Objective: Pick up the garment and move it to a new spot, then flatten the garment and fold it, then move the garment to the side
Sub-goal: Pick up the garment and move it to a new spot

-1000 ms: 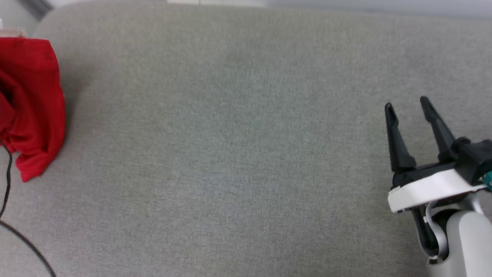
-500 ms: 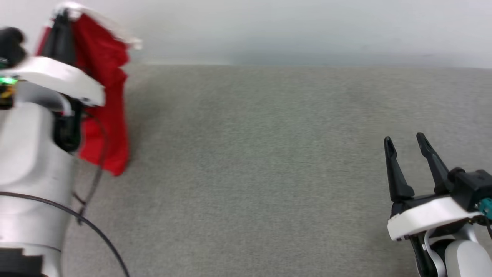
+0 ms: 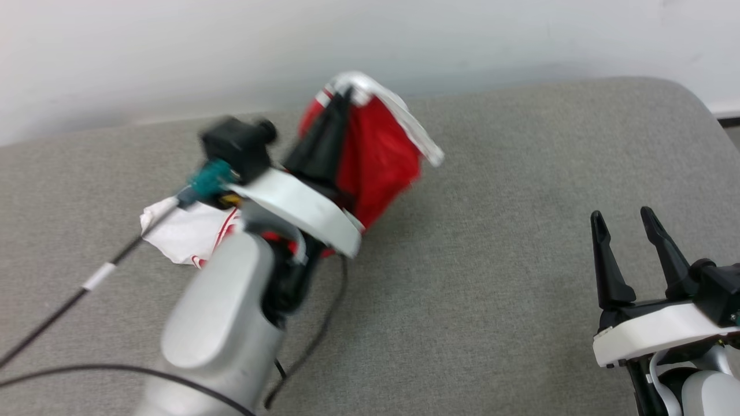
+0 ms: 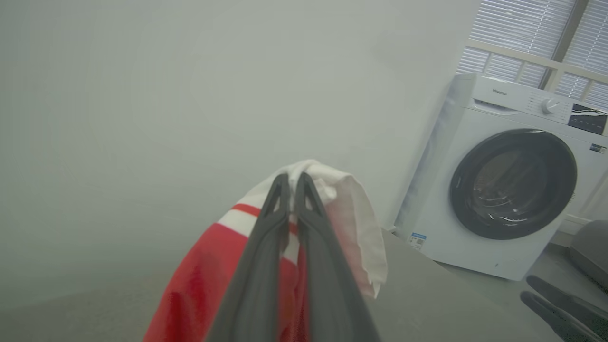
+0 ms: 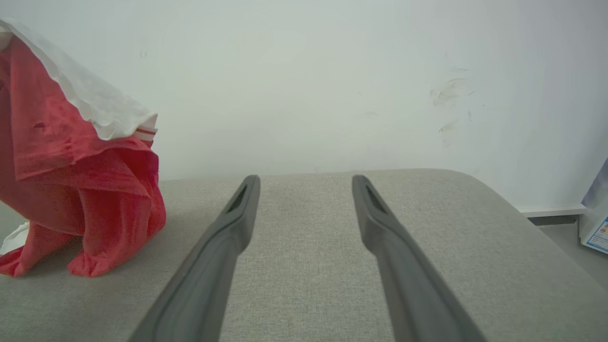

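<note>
- Grey fabric-covered surface [image 3: 491, 300] set against a plain white wall [image 3: 231, 46]. A front-loading washing machine [image 4: 513, 180] stands beyond the surface's end (left wrist view).
- Left gripper [image 3: 345, 95]: clenched on the garment [image 3: 381, 156]. Its two dark fingers are pressed together with the white, red-striped trim pinched near their tips, raised above the surface's rear part.
- Garment: hangs from that pinch in a bunched red drape. Its lowest folds touch the surface, and a white sleeve [image 3: 185, 234] lies on the surface's left part.
- Right gripper [image 3: 623, 218]: released, jaws wide apart and holding nothing, well above the surface's near right part.
- Step in hand (a judgement): carrying the garment to a new spot; flattening and folding are not yet begun.
- Doing it well (advice):
  - Lift until the trailing folds and the sleeve leave the surface, so nothing drags or twists.
  - Travel toward the surface's bare middle, where there is room on every side for spreading.
  - Lower gradually so the hanging end lands first and the cloth lays out rather than heaping.
  - Have the free gripper take a second edge before the pinch is let go.
- Risk: the pinch appears to hold only thin trim, so a jerk could pull it free.
</note>
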